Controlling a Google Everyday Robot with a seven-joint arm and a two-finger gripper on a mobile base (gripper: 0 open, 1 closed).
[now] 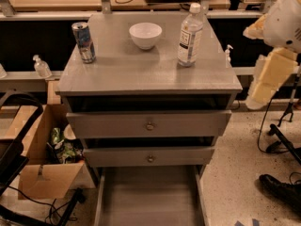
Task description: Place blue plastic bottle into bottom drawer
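The blue plastic bottle (190,34) stands upright on the right rear of the grey cabinet top (150,72); it is clear with a white cap and a white label. The bottom drawer (149,197) is pulled out at the cabinet's foot, and its flat grey floor is bare. My gripper (269,76) hangs on the white arm at the right edge of the view, beside the cabinet and to the right of the bottle, apart from it. It holds nothing that I can see.
A white bowl (145,34) and a silver-blue can (83,41) also stand on the cabinet top. Two upper drawers with knobs (149,125) are partly open. A cardboard box (44,161) sits on the floor at left. Cables, a stand and a black shoe (280,192) are at right.
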